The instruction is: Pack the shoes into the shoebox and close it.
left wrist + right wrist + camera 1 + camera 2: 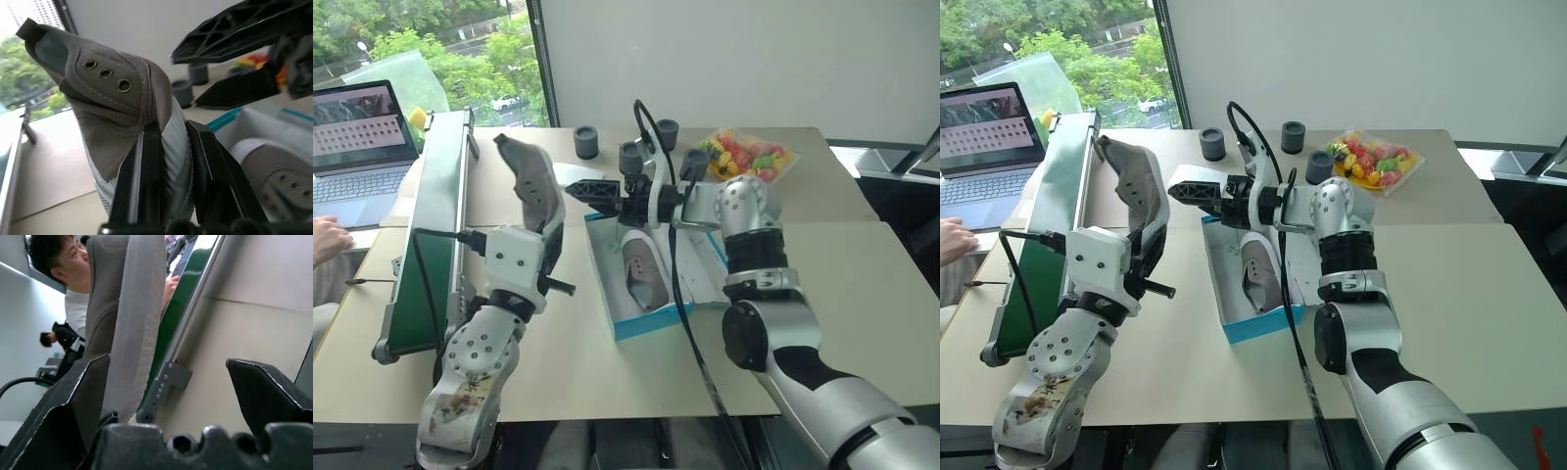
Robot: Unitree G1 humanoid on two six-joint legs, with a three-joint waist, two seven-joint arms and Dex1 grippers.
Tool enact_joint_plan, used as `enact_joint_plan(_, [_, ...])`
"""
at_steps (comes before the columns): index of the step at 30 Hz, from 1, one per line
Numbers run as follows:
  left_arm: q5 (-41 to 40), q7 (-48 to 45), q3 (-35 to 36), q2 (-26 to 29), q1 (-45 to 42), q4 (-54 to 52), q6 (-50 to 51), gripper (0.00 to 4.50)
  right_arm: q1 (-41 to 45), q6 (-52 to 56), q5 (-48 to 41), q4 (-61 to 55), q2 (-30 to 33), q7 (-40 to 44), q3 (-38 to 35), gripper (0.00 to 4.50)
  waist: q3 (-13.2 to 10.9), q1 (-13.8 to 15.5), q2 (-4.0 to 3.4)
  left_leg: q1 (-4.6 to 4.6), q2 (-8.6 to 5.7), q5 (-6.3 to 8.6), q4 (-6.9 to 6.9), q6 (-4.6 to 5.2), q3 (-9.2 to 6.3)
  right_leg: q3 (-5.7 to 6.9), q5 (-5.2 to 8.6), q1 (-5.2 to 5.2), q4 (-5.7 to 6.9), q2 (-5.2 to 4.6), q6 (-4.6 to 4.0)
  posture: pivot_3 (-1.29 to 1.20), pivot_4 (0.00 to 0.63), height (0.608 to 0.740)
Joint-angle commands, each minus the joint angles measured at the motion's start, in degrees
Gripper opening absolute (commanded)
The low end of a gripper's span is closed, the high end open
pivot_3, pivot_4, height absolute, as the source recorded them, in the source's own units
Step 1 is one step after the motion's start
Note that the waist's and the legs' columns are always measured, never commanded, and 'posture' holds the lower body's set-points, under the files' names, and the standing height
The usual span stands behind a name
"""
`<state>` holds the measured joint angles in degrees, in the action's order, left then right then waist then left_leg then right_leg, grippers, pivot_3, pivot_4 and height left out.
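Left of centre in the head views, the left gripper [540, 220] is clamped on a grey-taupe shoe [530, 181], holding it upright by the toe end so the heel tab points up. Its mate, the second shoe [644, 274], already lies inside the shoebox [636, 325] at the middle of the frame, sole down and taking up the right half of the white interior. The right gripper [1197, 193] hovers just above the box's far end with its fingers spread wide, gripping nothing, pointing toward the held shoe.

To do this step well, the held shoe probably wants turning flat before it goes down, then laying in beside its mate, likely toe to heel so both fit. The open right gripper sits over the spot where the shoe must land, so it should either take the shoe cleanly or get clear first.

Seen close in the left wrist view, the held shoe is soft canvas with three metal eyelets, a ribbed pale sole and no lace in sight. The upper looks floppy, so it may fold under pressure.
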<state>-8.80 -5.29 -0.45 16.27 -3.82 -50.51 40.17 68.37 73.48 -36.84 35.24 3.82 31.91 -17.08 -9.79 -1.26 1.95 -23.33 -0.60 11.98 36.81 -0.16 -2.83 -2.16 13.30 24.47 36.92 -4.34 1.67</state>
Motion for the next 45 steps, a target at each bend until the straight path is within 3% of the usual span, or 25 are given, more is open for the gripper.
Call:
enact_joint_plan(1, [-3.89, -0.89, 1.69, -1.34, -1.39, -5.5, 3.33, 0.34, 2.86, 3.02, -2.79, 4.15, 0.89, -0.11, -3.52, 4.5, 0.0, -0.05, 0.0, 0.01, -0.01, 0.0, 0.04, 0.0, 0.08, 0.0, 0.0, -0.03, 0.01, 0.01, 0.0, 0.0, 0.15, 0.727])
enact_joint_plan(21, [-8.75, -2.95, 1.55, 0.07, -2.27, -6.09, 7.34, 0.34, 5.61, 3.42, -2.67, 5.27, -2.08, -0.71, -4.25, 4.5, 0.0, -1.18, 0.0, 0.05, -0.16, -0.01, 0.12, 0.01, 0.09, 0.04, 0.02, -0.13, 0.06, 0.05, 0.05, 0.0, 0.15, 0.727])
enact_joint_plan(33, [-10.13, -3.45, 2.57, 0.85, -0.65, -5.55, 7.52, 0.34, 9.33, 1.57, -3.8, 12.25, -0.26, -2.68, -10.07, 4.5, 0.0, -1.17, 0.0, 0.06, -0.16, -0.01, 0.12, 0.01, 0.08, 0.05, 0.02, -0.15, 0.03, 0.05, 0.05, 0.0, 0.15, 0.727])
enact_joint_plan(45, [-10.06, -3.67, 2.9, 1.76, -1.58, -5.0, 7.43, 0.34, 4.93, 4.19, -3.39, 4.5, -3.17, -2.34, -3.91, 4.5, 0.0, -1.21, 0.0, 0.06, -0.16, -0.01, 0.12, 0.01, 0.07, 0.05, 0.02, -0.15, 0.04, 0.05, 0.05, 0.0, 0.15, 0.727])
